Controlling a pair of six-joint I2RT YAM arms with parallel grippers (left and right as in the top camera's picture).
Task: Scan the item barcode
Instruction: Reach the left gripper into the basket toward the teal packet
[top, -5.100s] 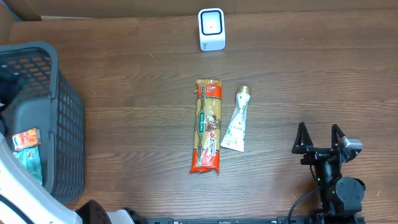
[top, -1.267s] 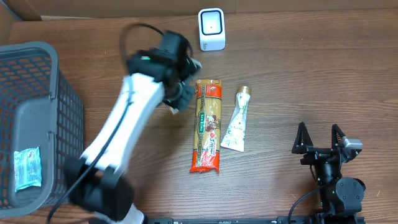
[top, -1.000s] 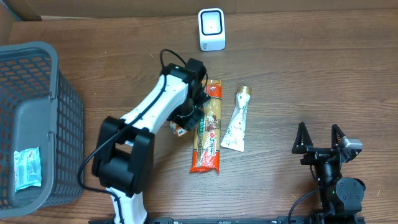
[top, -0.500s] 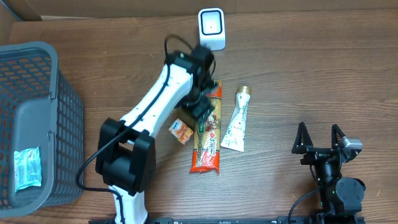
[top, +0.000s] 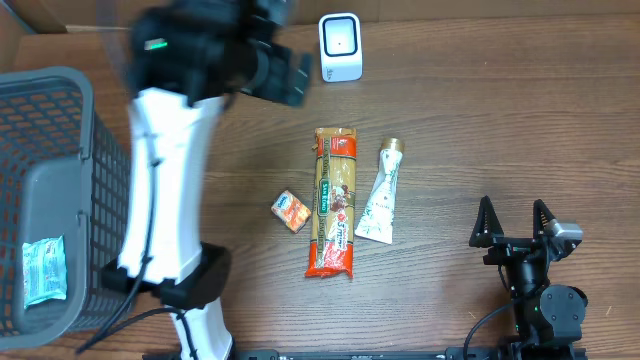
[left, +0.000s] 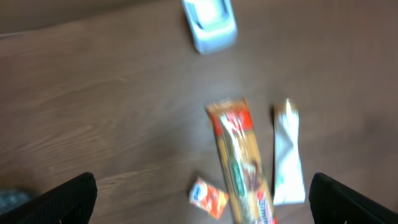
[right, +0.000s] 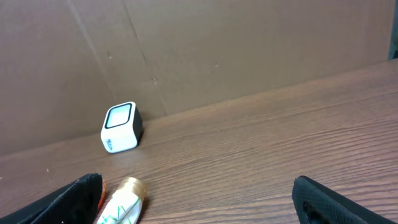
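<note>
A small orange packet (top: 291, 211) lies flat on the table just left of a long pasta pack (top: 334, 200); the left wrist view shows the packet (left: 209, 198) from high above. The white barcode scanner (top: 340, 46) stands at the back. My left gripper (top: 283, 78) is raised high and blurred near the scanner. In its own view the left gripper (left: 200, 182) is open and empty. My right gripper (top: 515, 225) rests open at the front right. The right gripper (right: 196, 186) holds nothing.
A white tube (top: 381, 192) with a gold cap lies right of the pasta pack. A dark mesh basket (top: 100, 190) stands at the left edge with a teal packet (top: 44, 270) inside. A cardboard wall (right: 217, 43) backs the table behind the scanner (right: 120, 127).
My left gripper opened and let go of the small orange packet beside the pasta pack, then rose and swung back to the upper left. The right arm has not moved.
</note>
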